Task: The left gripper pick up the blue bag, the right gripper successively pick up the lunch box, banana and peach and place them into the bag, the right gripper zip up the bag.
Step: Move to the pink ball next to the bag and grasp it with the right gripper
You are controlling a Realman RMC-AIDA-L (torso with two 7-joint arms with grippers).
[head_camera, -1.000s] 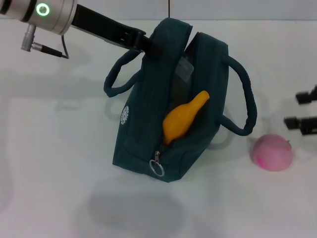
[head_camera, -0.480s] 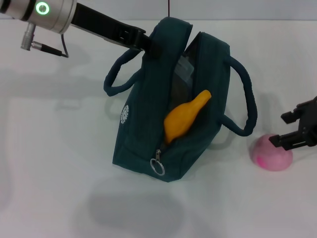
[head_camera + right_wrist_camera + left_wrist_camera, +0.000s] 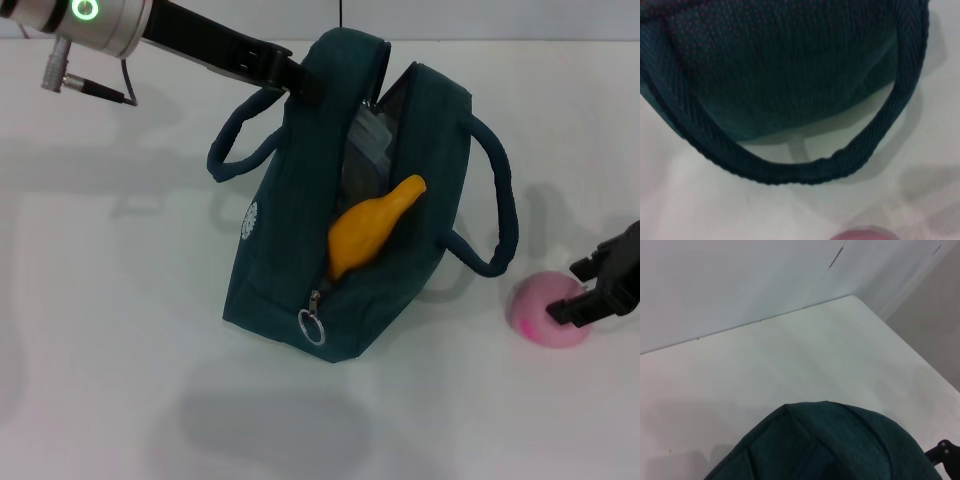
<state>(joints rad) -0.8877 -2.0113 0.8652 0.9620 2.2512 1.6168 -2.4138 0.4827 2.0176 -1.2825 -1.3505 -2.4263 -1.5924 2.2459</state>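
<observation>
Lowered since the earlier frames, the right gripper (image 3: 585, 290) now sits at the round pink peach (image 3: 548, 310) on the white table (image 3: 100, 300), its black fingers (image 3: 572, 310) spread and straddling the fruit's right side, not yet closed on it. Left gripper (image 3: 298, 82) holds the dark teal fabric bag (image 3: 300, 290) by its far rim, clamped there. Bag stands unzipped, with a yellow banana (image 3: 368, 228) protruding and a translucent lunch box (image 3: 365, 140) partly hidden inside. Right arm is cut off at the frame edge. Bare tabletop lies between peach and bag handle (image 3: 497, 210).
</observation>
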